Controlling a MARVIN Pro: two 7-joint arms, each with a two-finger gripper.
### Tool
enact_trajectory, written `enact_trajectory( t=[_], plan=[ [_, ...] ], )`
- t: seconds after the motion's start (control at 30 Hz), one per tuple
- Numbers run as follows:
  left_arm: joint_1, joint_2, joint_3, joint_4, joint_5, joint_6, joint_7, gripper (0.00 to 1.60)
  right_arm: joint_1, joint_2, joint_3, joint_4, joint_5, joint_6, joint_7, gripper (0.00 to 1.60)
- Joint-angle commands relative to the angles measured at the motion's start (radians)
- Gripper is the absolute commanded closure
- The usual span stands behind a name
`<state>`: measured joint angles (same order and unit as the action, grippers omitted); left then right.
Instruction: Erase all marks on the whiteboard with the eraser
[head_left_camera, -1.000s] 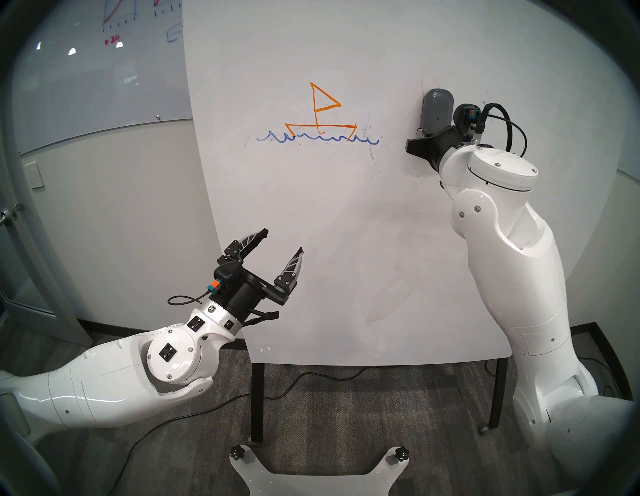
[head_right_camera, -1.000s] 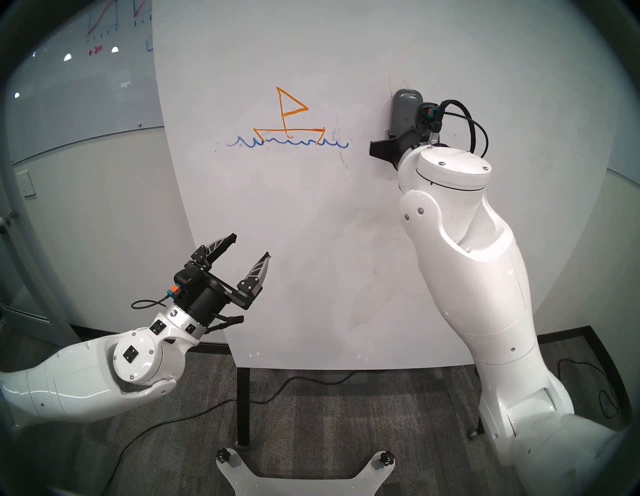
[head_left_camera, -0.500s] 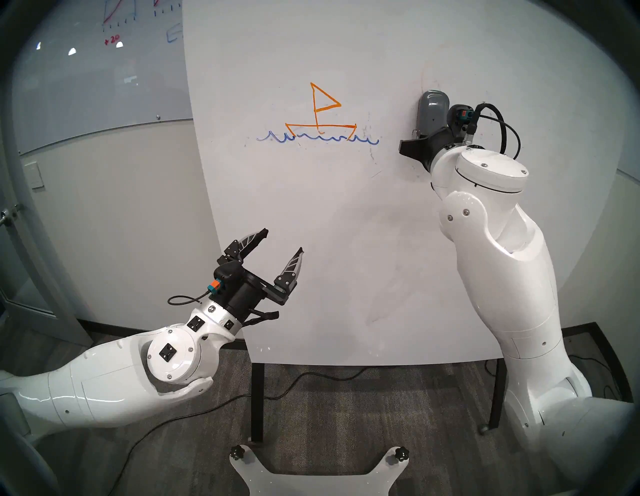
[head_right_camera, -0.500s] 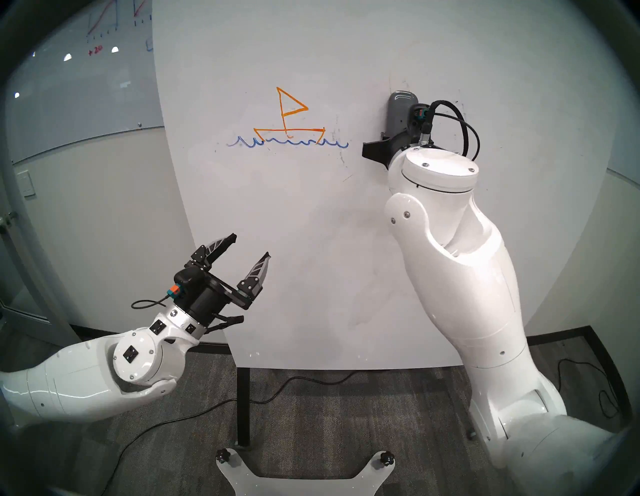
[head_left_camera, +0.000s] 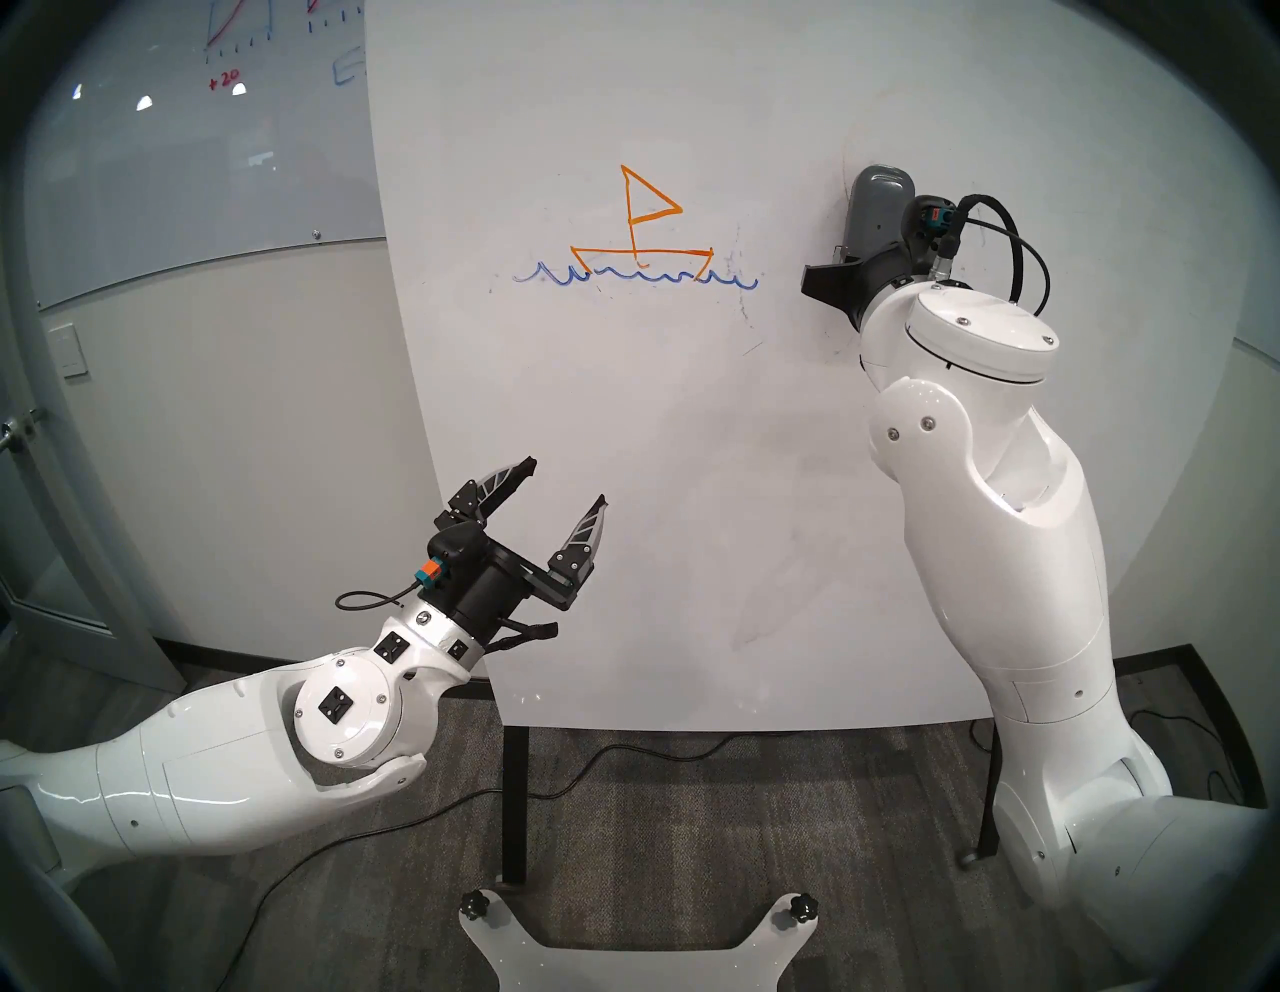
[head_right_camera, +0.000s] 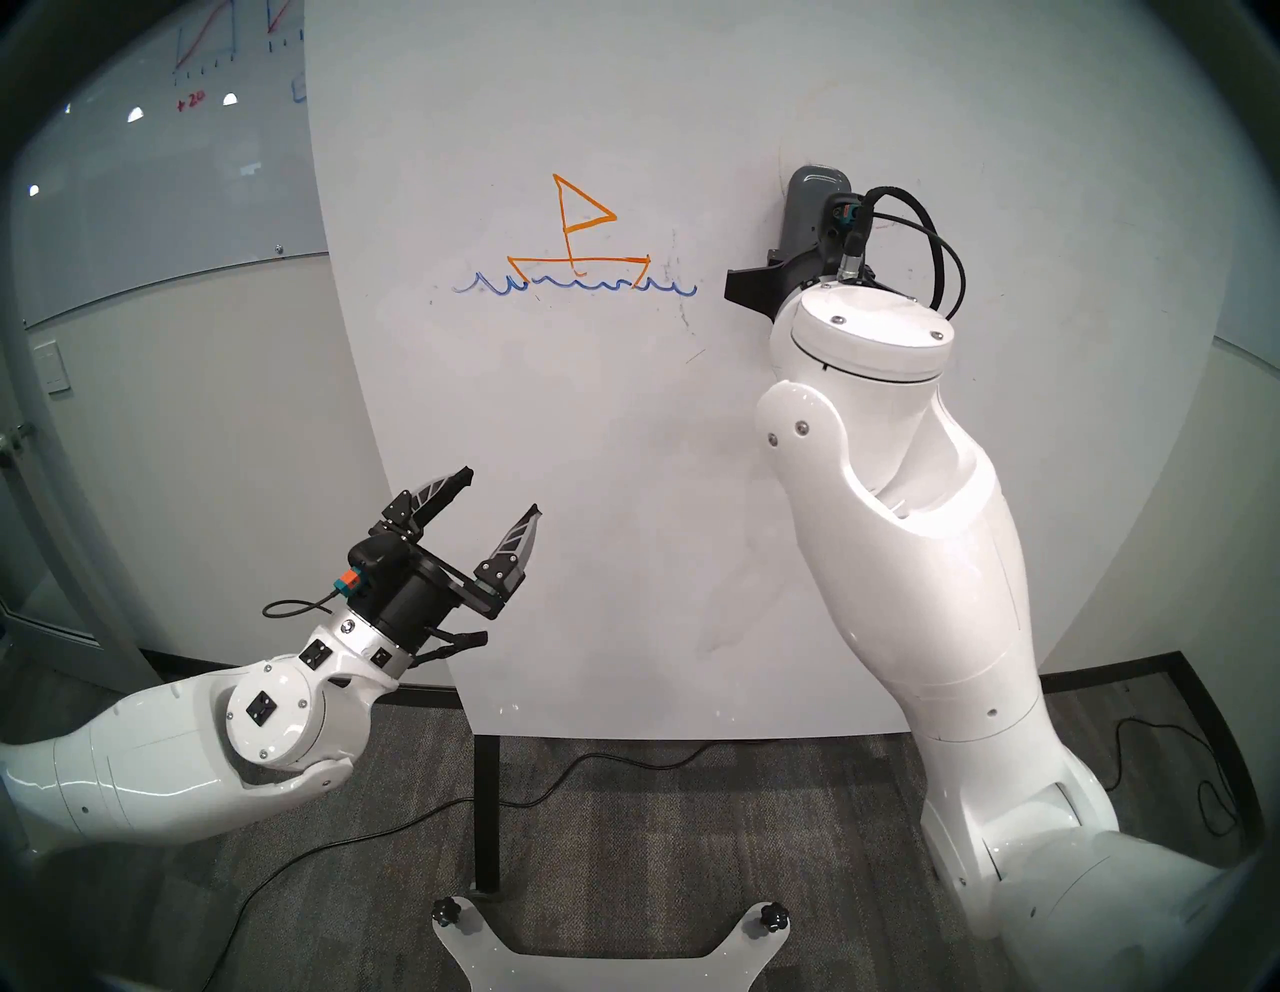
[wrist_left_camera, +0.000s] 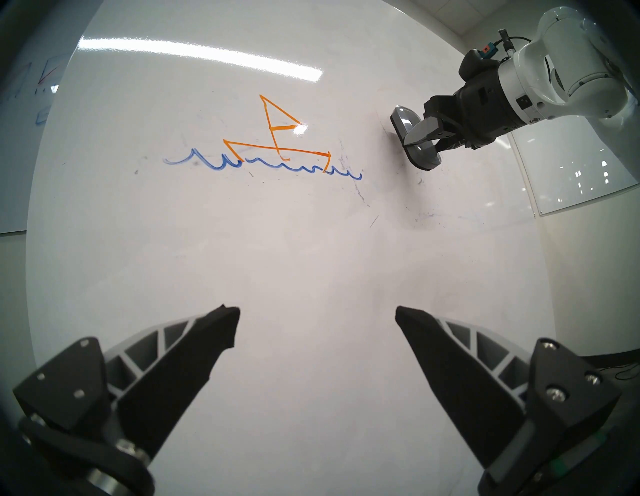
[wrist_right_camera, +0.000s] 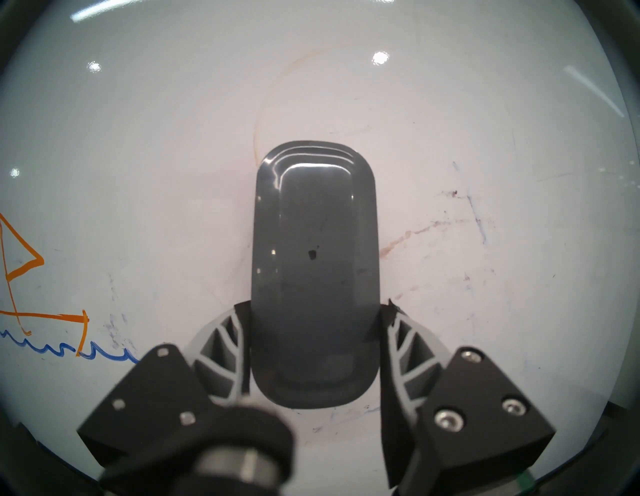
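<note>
The whiteboard (head_left_camera: 692, 450) stands upright in front of me. On it are an orange sailboat (head_left_camera: 641, 222) and a blue wavy line (head_left_camera: 637, 279) under the boat. Scratchy strokes (head_left_camera: 744, 305) sit right of the waves. Faint reddish smudges (wrist_right_camera: 433, 228) lie beside the eraser. My right gripper (wrist_right_camera: 315, 306) is shut on the lower end of the dark grey eraser (head_left_camera: 876, 215). It holds the eraser upright and flat against the board, right of the boat; it also shows in the left wrist view (wrist_left_camera: 415, 142). My left gripper (head_left_camera: 568, 479) is open and empty, low before the board's left part.
A glossy glass panel with red and blue graphs (head_left_camera: 208, 138) hangs on the wall at the left. Another glass panel (wrist_left_camera: 571, 173) is at the right. The board's black legs (head_left_camera: 516, 803) and a black cable (head_left_camera: 623, 755) are on the carpet. My base plate (head_left_camera: 637, 949) is below.
My right gripper slid the eraser a little left on the board, then up and slightly right. The right elbow swung leftward. The left arm has not moved. The drawing looks the same.
</note>
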<state>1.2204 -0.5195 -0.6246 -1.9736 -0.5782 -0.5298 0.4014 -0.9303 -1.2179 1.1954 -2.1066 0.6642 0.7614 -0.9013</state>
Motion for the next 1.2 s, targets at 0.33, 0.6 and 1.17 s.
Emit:
enact_trajectory(
  t=[0.33,0.6,1.17],
  plan=[
    [-0.009,0.001,-0.009,-0.008,-0.001,-0.007,0.000,0.00,-0.009,-0.019,-0.030,-0.087,-0.010,0.025,-0.034,1.60],
    [-0.009,0.001,-0.009,-0.008,-0.001,-0.007,0.000,0.00,-0.012,-0.027,-0.029,-0.092,-0.007,0.029,-0.049,1.60],
    [-0.010,0.001,-0.008,-0.008,-0.001,-0.007,0.000,0.00,-0.021,-0.008,-0.013,-0.102,-0.008,0.025,-0.037,1.60]
  ],
)
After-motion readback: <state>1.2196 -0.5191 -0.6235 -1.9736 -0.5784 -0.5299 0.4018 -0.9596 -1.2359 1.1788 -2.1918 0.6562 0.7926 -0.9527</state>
